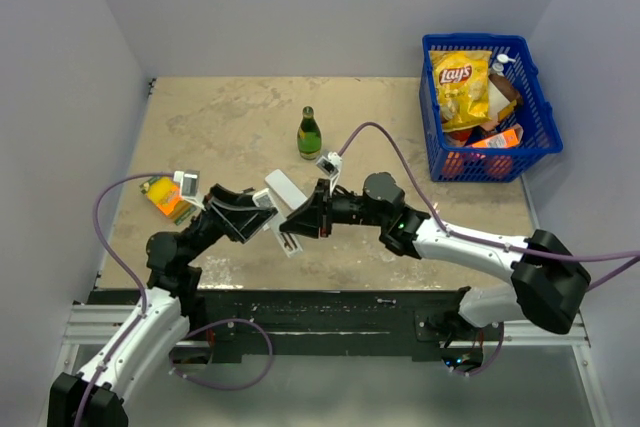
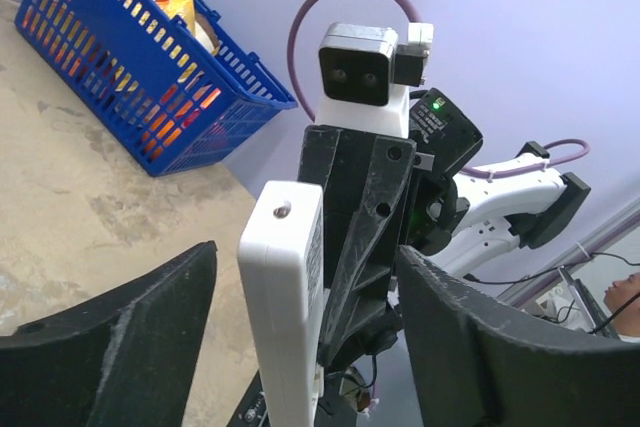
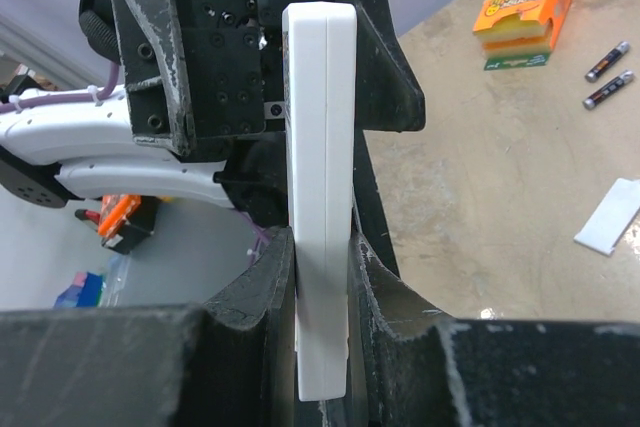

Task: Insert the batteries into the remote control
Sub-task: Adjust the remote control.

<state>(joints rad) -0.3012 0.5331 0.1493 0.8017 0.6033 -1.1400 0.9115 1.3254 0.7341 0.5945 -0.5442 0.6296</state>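
My right gripper (image 3: 322, 247) is shut on the white remote control (image 3: 320, 187), pinching its near end, with the rest of it pointing away towards the left arm. My left gripper (image 2: 305, 277) is open. Its fingers stand on either side of the remote (image 2: 285, 297) without touching it. In the top view the two grippers meet nose to nose above the table's front middle, the left one (image 1: 262, 215) and the right one (image 1: 292, 219). Two small dark batteries (image 3: 608, 60) (image 3: 609, 89) lie side by side on the table near an orange box (image 3: 527, 2). The left arm hides them in the top view.
A white bar (image 1: 283, 187) lies on the table just behind the grippers, and the right wrist view shows a flat white piece (image 3: 610, 217). A green bottle (image 1: 310, 134) stands behind them. A blue basket (image 1: 540, 142) of snacks is at the far right. The orange box (image 1: 165, 197) is at the left.
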